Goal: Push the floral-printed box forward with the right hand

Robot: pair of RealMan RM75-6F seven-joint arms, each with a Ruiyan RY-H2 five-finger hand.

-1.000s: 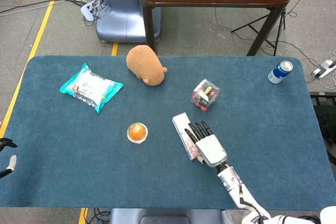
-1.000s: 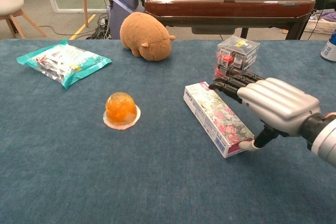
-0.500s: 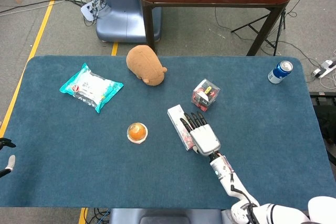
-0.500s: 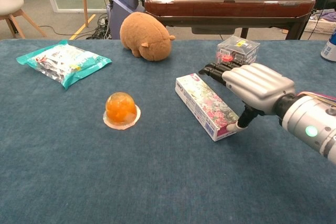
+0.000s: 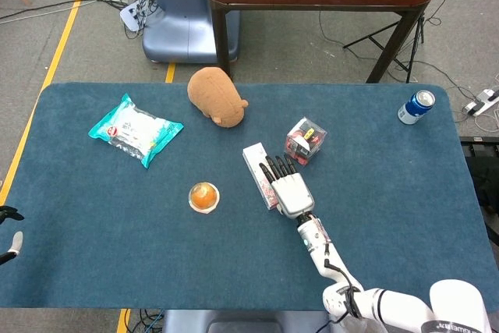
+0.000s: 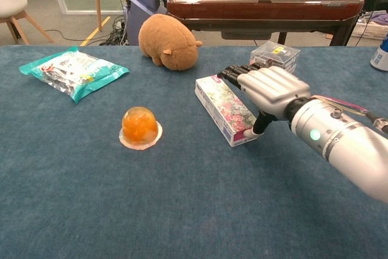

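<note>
The floral-printed box point(image 5: 256, 164) point(image 6: 222, 107) lies flat near the middle of the blue table, its long side running away from me and angled left. My right hand point(image 5: 287, 187) point(image 6: 267, 89) lies over the box's near right part, fingers stretched forward along its top. Its thumb presses against the box's near end. It grips nothing. Only a few fingertips of my left hand point(image 5: 9, 241) show at the left edge of the head view, low beside the table; how they stand is unclear.
A clear plastic box point(image 5: 306, 139) point(image 6: 275, 56) sits just ahead and right of my right hand's fingertips. A brown plush point(image 5: 217, 96) is ahead to the left, an orange jelly cup point(image 5: 203, 196) left of the box, a snack bag point(image 5: 134, 129) far left, a blue can point(image 5: 416, 106) far right.
My right hand has moved forward and to the left, and the floral box has slid ahead of it, away from me and closer to the plush.
</note>
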